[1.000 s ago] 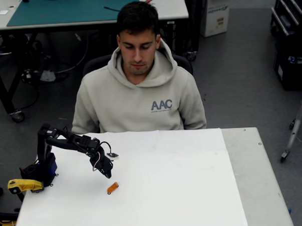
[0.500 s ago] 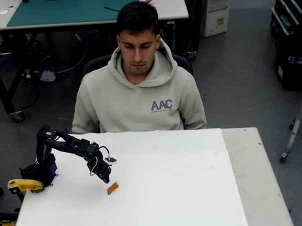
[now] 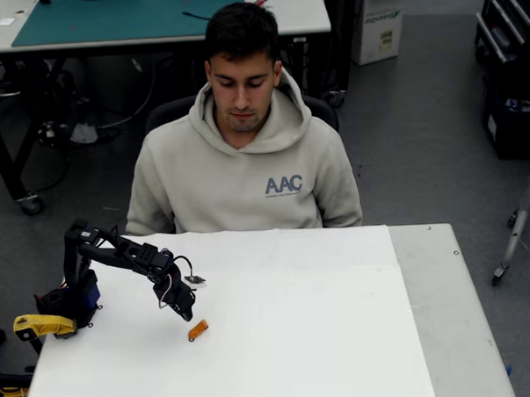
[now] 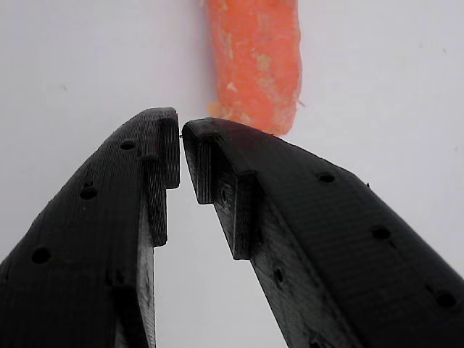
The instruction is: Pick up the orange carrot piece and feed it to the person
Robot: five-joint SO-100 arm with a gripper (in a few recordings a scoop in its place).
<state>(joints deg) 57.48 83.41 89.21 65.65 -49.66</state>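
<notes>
Claw [image 4: 181, 138]: black, two-fingered, 3D-printed plastic with small round holes; fingertips nearly meeting, a thin slit between them, nothing inside. Clenched and empty. In the overhead view the claw [image 3: 184, 309] hangs low at the end of the black jointed arm, pointing down and to the right toward the carrot.

Orange carrot piece [image 4: 254, 61]: short, bright orange stick with a pale-flecked cut face, lying flat on the white surface [image 3: 324, 337]. In the wrist view its near end sits just beyond the tip of the right-hand finger, offset right of the slit. In the overhead view the carrot piece [image 3: 198, 330] lies just below and right of the claw tip, near the surface's left part.

Person [image 3: 245, 155]: seated behind the far edge of the surface, light grey-beige hooded sweatshirt lettered "AAC", head tilted down toward the work area.

Yellow tool-like part [image 3: 40, 326]: beside the arm's base at the left edge; not part of the job.

Risks, as judged:
- Fingers this close together cannot straddle the carrot; descending now would press a fingertip onto it or shove it away.
- The rightward offset means one finger may land on top even once spread, rolling the piece.
- A shallow end-pinch on a small, smooth stick could slip during the lift toward the person.
</notes>
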